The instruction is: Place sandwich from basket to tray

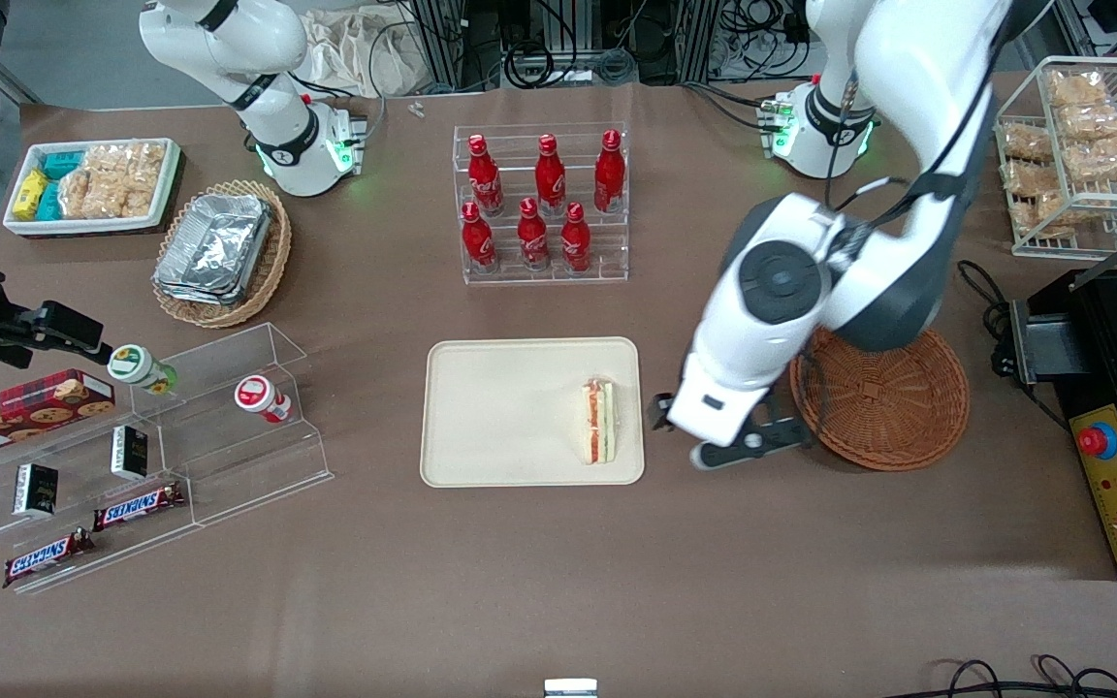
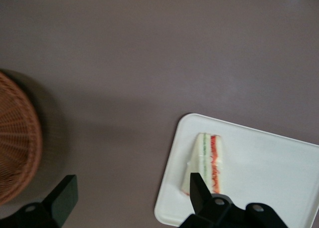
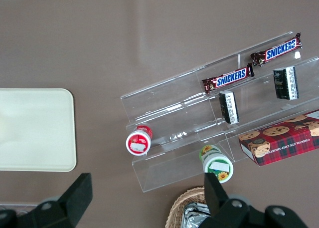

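Sandwich [image 1: 599, 421] is standing on edge on the tray [image 1: 510, 412], at the tray edge toward the working arm's end of the table, so judging from how things lie the placement is looking done. Basket [image 1: 883, 402] is sitting empty, just beside the tray on the working arm's side. Your gripper [image 1: 680, 431] is hovering over bare table between tray and basket, fingers spread wide, gripping nothing; in the wrist view the gripper [image 2: 132, 198] is showing one finger [image 2: 198, 190] overlapping the sandwich [image 2: 207, 160] edge in the picture, whether touching I cannot tell. Handling guess: light, soft bread in slick clear wrap, so it is likely squashing easily and sliding between pads; if you are regrasping, take it across the two flat bread faces near the thick middle, gently, not on the filling edge. Long axis is running near-to-far from the front camera, roughly parallel to the tray's short side; the red-orange and green filling stripes are facing up, the narrower end pointing toward the front camera.
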